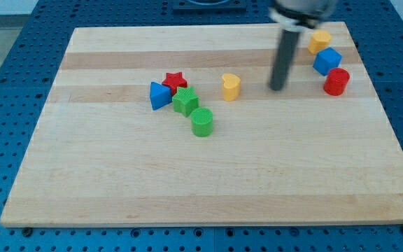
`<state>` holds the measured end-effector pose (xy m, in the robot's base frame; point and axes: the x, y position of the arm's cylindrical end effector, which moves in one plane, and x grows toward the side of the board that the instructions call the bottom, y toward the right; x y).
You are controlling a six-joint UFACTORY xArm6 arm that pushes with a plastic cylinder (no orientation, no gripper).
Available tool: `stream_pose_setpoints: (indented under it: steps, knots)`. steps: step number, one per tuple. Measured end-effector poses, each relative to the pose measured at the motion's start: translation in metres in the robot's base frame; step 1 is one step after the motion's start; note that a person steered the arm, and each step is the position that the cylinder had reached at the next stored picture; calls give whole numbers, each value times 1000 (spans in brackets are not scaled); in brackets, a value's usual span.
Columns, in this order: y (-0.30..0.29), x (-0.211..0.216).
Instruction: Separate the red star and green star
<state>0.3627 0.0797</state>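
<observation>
Wooden board is shown with the red star touching the green star; nothing is separated yet. My tip is seen well right, holding nothing.

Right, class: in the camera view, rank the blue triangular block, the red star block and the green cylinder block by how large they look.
1. Green cylinder block, close to the blue one and nearer the view's bottom, so unsure
2. Blue triangular block
3. Red star block, partly hidden by the green star block
</observation>
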Motion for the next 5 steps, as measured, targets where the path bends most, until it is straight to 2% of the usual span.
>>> stream_pose_setpoints:
  steps: [1,2,3,4,5]
  knots:
    - [-99,-24]
    - [-146,-3]
    - [-152,17]
    - [-130,52]
    - [-69,63]
